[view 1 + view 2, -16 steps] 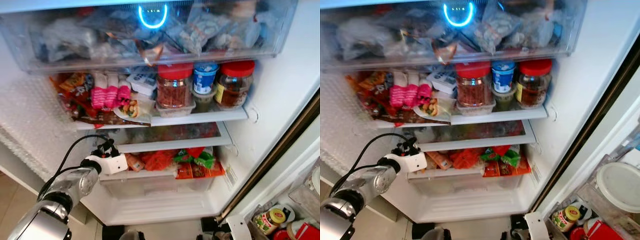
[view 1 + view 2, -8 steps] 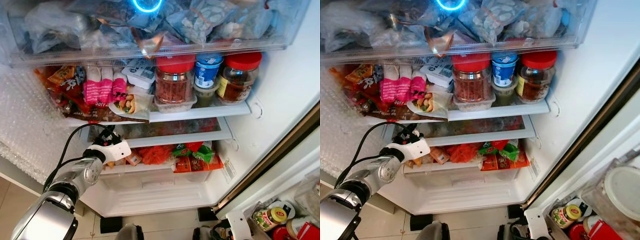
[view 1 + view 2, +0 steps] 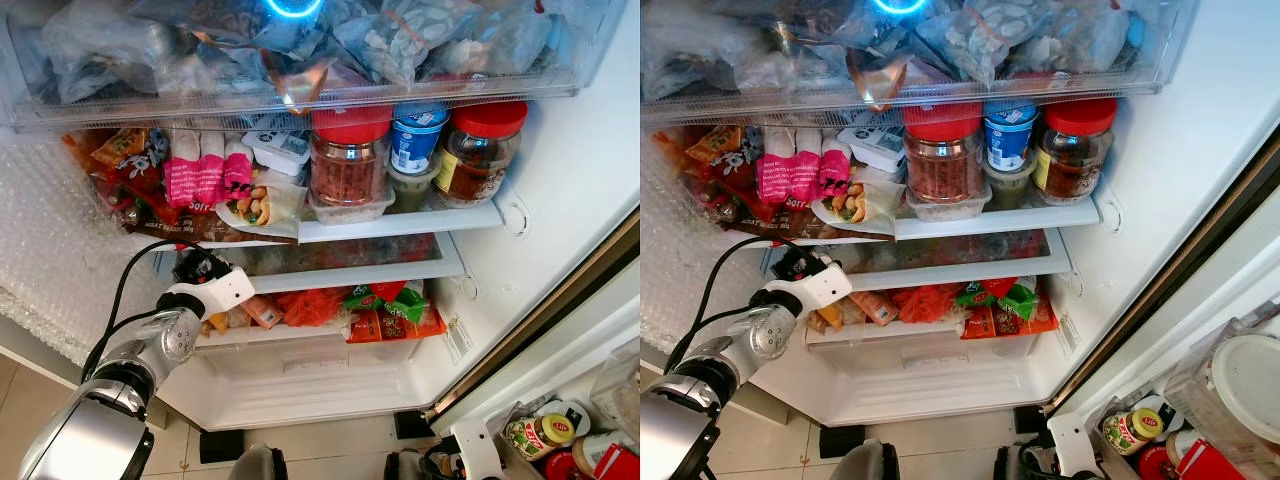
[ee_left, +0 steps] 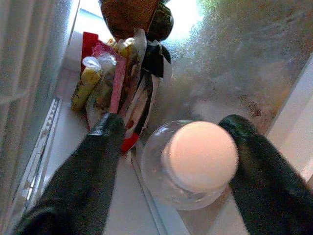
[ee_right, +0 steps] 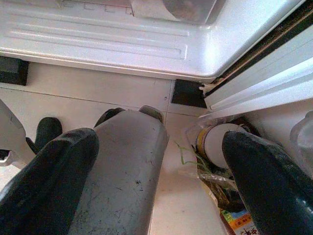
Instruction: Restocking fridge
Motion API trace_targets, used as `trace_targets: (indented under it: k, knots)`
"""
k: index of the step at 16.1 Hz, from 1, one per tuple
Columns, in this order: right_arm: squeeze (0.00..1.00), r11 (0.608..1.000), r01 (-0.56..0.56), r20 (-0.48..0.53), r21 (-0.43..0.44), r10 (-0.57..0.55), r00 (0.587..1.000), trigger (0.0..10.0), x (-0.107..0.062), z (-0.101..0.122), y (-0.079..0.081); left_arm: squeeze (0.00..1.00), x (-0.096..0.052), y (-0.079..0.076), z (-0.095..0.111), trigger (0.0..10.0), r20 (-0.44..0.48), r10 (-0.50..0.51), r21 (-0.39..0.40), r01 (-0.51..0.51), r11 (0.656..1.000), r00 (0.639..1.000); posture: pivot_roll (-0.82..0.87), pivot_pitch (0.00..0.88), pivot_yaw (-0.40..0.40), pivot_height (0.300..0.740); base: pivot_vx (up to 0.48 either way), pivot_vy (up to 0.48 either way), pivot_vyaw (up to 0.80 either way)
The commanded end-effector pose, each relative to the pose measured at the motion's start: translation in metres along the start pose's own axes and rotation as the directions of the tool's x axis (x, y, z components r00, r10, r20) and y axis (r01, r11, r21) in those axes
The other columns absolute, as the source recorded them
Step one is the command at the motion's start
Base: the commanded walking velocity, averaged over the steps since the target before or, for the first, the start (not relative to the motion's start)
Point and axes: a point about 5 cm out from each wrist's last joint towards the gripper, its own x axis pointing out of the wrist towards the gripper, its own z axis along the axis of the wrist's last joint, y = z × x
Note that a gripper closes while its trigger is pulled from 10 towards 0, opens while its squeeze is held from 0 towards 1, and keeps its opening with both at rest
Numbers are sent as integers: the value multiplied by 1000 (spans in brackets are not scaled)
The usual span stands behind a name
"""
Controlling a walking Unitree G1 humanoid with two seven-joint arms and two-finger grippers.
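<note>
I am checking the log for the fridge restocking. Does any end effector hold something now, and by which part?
Probably nothing. The left end effector is open around a clear bottle with a pale cap, fingers beside it; contact cannot be told. The right end effector is open and empty.

Left hand (image 3: 190,268) fingers hidden behind wrist; top drawer (image 3: 300,90) cropped.

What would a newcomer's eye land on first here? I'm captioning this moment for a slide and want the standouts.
First, the open fridge, crammed full: two red-lidded jars beside a blue-topped tub on the upper shelf, under a drawer of frosty bags. Next, the silver left arm reaching into the lower shelf at the fridge's left, where the left gripper brackets a clear round bottle with a pale cap.
</note>
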Motion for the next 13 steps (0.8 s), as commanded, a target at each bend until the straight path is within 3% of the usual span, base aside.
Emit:
trace_targets:
  k: [1,3,4,5,6,9,11,13]
  knots:
    - [0,997,70,-152,-14,-71,986,10000,-15,-37,-19,1000,-1,7,-6,10000,-18,6,-19,-6,1000,1000,-149,145,-11,653,0,0,0]
    - [0,997,70,-152,-15,-72,986,10000,-15,-36,-18,1000,-1,8,-7,10000,-30,5,-88,-8,996,1000,-149,143,-7,653,0,0,0]
    - [0,997,73,-157,-20,-75,985,10000,-14,-37,-18,1000,0,7,-6,10000,-41,-22,-197,13,980,999,-151,142,-6,653,0,0,0]
    - [0,997,77,-157,-17,-79,984,10000,-14,-37,-18,753,0,2,-5,10000,-51,-84,-323,64,944,995,-151,142,-6,653,0,0,0]
    - [0,997,77,-157,-17,-79,984,10000,-15,-37,-18,0,0,0,-5,10000,-54,-91,-362,66,930,994,-151,140,-2,653,0,0,0]
    - [0,997,74,-159,-20,-76,984,10000,-15,-38,-17,0,0,-3,-5,10000,-61,-136,-492,89,866,989,-155,129,-4,653,0,0,0]
    - [0,997,76,-159,-22,-78,984,10000,-15,-38,-18,0,1,-5,-3,10000,-48,-168,-507,121,853,985,-154,125,-3,653,0,0,0]
    - [0,997,80,-157,-23,-82,984,10000,-15,-38,-18,0,3,-3,-1,10000,-26,-171,-562,127,817,985,-155,120,-1,653,0,0,0]
